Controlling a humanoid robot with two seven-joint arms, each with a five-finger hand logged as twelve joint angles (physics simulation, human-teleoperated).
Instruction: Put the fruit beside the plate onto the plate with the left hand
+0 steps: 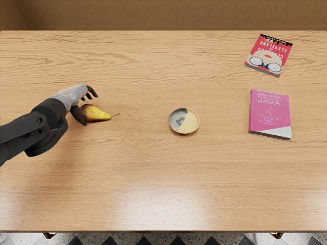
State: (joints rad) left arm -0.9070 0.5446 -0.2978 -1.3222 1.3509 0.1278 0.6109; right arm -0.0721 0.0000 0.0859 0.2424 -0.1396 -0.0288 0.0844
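My left hand is over the wide end of the pear. The fingers are curved and apart, not closed on it, and the dark thumb is just beside the fruit. The smooth yellow pear lies on its side on the grainy wooden table, well apart from the small round plate.

Table: a wide light-brown wooden table is filling nearly the whole view.
Near book: a pink rectangular "JAVA" paperback is lying flat at the right.
Far book: a red tilted paperback is lying behind it, apart.
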